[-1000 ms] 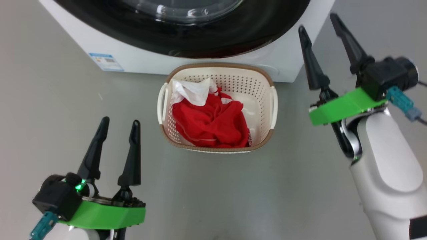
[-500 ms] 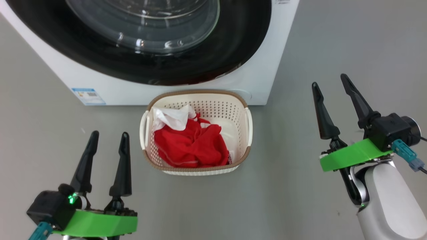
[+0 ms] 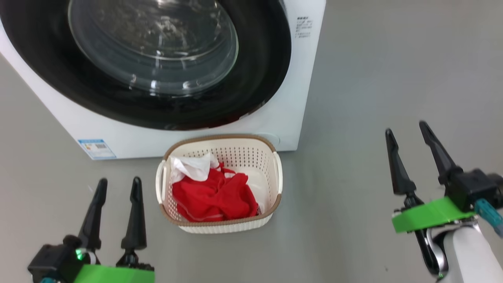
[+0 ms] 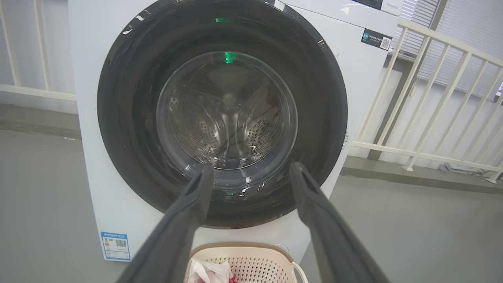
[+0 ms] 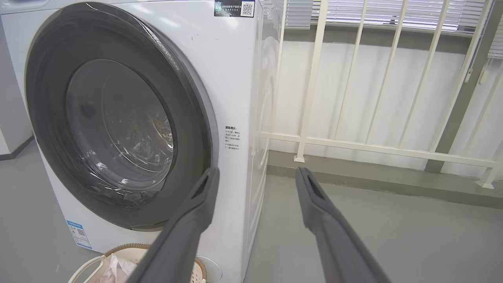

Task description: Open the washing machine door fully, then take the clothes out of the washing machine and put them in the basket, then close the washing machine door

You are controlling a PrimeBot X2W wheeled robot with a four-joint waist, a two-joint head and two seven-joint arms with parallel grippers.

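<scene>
The left end effector (image 3: 120, 180) and right end effector (image 3: 405, 128) each have two long, tapering black fingers (image 3: 397, 173) on a bright green plate (image 3: 428, 216) with black housing (image 3: 471, 188). The right arm has a glossy white forearm shell (image 3: 471, 255) and a teal plug (image 3: 489, 216).

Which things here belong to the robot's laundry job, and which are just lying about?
Belong to the job:
big white front-loading washing machine; its round glossy black door with clear glass window, shut; bright red garments with white cloth; cream perforated plastic basket with brown rim, holding them.

Just there:
cream-white barred railing; pale slatted window blinds; grey floor.
</scene>
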